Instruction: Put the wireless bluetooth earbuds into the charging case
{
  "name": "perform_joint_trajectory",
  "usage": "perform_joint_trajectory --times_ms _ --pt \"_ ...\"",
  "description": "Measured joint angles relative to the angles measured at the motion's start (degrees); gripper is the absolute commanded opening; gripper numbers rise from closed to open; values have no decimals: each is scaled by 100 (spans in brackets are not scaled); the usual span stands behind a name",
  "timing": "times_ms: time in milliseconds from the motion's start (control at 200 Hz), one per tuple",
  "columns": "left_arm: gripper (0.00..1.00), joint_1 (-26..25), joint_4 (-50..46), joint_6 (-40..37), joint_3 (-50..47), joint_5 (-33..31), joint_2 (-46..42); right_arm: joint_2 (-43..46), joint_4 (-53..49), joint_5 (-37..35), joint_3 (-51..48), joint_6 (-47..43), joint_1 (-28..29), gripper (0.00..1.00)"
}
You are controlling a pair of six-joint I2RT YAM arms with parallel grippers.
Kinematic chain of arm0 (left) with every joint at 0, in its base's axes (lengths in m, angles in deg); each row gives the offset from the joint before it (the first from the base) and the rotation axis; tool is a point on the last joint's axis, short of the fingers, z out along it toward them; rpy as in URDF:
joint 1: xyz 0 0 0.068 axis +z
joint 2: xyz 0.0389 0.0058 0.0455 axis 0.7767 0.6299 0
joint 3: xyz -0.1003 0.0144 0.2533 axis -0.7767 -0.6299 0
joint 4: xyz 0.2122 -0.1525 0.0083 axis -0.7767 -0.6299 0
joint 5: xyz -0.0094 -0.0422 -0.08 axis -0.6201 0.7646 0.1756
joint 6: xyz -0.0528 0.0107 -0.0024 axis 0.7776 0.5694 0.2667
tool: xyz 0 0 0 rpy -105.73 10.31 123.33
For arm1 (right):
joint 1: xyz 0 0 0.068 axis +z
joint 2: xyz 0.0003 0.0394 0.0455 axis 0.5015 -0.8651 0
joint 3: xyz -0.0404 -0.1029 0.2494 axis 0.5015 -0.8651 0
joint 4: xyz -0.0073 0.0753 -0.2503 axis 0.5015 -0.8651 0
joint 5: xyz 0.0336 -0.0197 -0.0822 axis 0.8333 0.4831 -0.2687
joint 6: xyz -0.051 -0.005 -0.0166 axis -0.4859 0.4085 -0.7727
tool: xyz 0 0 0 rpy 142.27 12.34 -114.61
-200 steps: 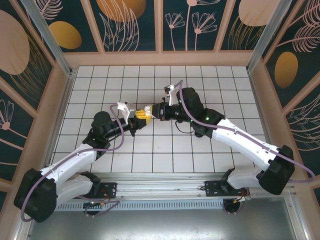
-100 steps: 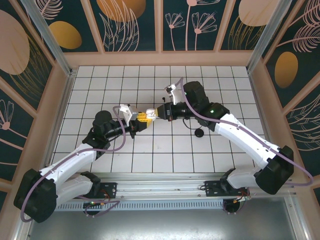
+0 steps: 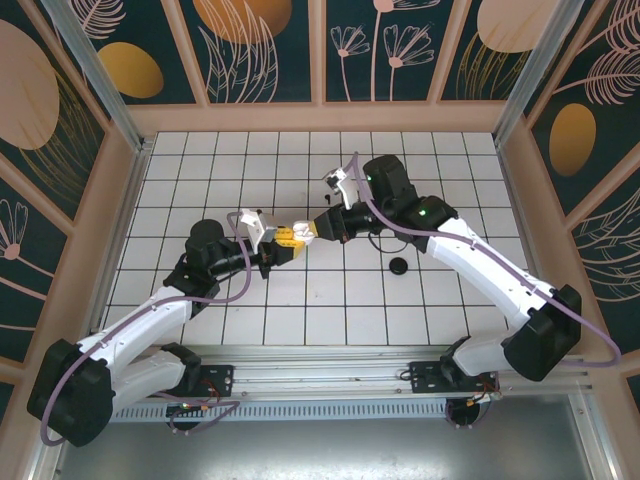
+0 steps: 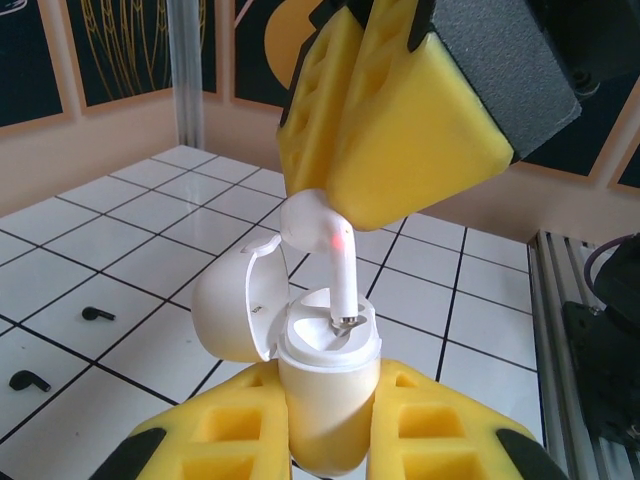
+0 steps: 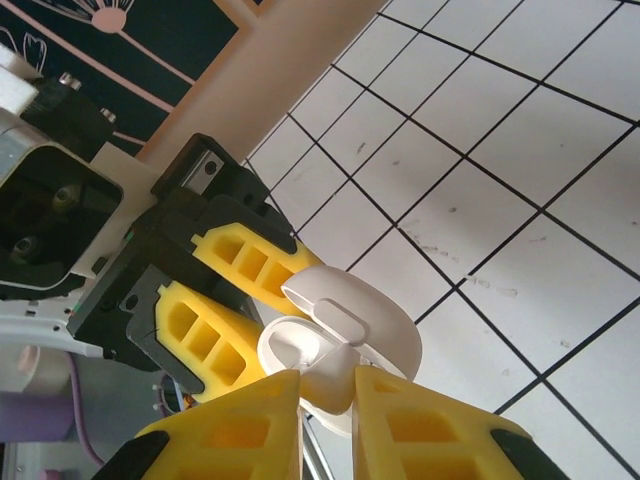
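ok so the white earbud (image 4: 340,272) is hanging stem-down, and the tip of the stem is just inside the socket at the top of the charging case (image 4: 325,395). The bud's head is pinched between the yellow foam pads of the right gripper (image 4: 335,195), which comes in from above, clamped tight on it. There's a little red light glowing on the stem.

The case stands upright with its lid (image 4: 228,310) flipped open to one side. The left gripper (image 4: 325,435) has it squeezed from both sides around the lower body, so both tools are grasping something.

In the overhead view the two arms lean in toward each other and meet fingertip to fingertip over the middle of the tiled floor (image 3: 330,300): left gripper (image 3: 284,238) pointing right, right gripper (image 3: 306,230) pointing left with its elbow out wide.

Also two tiny black buds (image 4: 97,313) are lying on the tiles off to the side, well apart from the case.
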Motion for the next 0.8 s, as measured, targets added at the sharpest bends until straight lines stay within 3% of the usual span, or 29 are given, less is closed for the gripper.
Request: perform_joint_trajectory --times_ms 480,801 --pt "5 4 -153 -127 125 365 138 -210 -667 -170 354 -1377 203 18" --pt "5 33 -295 -219 203 632 278 -243 -1005 -468 472 -2767 343 16"
